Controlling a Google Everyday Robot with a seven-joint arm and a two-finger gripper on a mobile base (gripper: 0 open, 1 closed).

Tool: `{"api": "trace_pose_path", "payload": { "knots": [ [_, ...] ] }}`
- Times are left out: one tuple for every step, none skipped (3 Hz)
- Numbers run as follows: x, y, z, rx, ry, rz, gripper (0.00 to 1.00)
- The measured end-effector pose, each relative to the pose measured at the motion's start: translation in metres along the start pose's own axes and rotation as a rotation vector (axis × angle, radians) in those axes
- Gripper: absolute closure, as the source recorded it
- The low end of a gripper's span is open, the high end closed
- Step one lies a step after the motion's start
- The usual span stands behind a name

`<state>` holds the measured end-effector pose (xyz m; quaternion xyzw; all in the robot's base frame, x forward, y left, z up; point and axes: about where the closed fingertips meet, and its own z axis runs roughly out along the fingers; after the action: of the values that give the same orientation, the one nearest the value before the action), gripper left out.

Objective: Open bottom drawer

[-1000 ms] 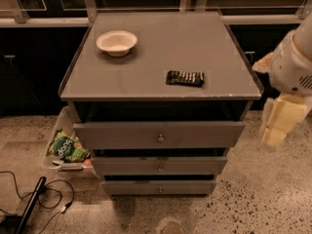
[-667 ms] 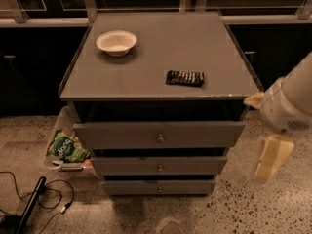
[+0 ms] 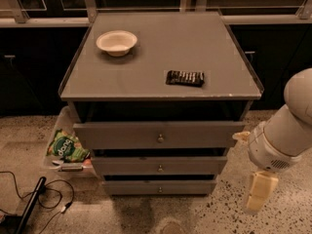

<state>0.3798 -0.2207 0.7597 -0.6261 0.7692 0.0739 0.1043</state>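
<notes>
The grey cabinet has three drawer fronts stacked one above the other. The bottom drawer is the slimmest and lowest, with a small brass knob at its centre. It sits about flush under the middle drawer. The widest top drawer sticks out a little. My gripper hangs at the lower right, off the cabinet's right side, about level with the bottom drawer and well apart from its knob. It holds nothing.
A white bowl and a dark snack bar lie on the cabinet top. A clear bin with a green bag stands on the floor to the left. Black cables lie on the floor at the lower left.
My arm has swung downward on the cabinet's right side, and the gripper has dropped from top-drawer height to bottom-drawer height. The drawers have not moved.
</notes>
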Motion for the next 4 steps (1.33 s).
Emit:
{"api": "trace_pose_path", "payload": {
  "knots": [
    [0.01,0.003,0.058,-0.073,-0.04,0.02,0.0],
    [0.032,0.0,0.152,-0.143,-0.097,0.04,0.0],
    [0.047,-0.009,0.225,-0.165,-0.158,0.036,0.0],
    [0.059,-0.024,0.259,-0.16,-0.162,0.056,0.0]
  ]
}}
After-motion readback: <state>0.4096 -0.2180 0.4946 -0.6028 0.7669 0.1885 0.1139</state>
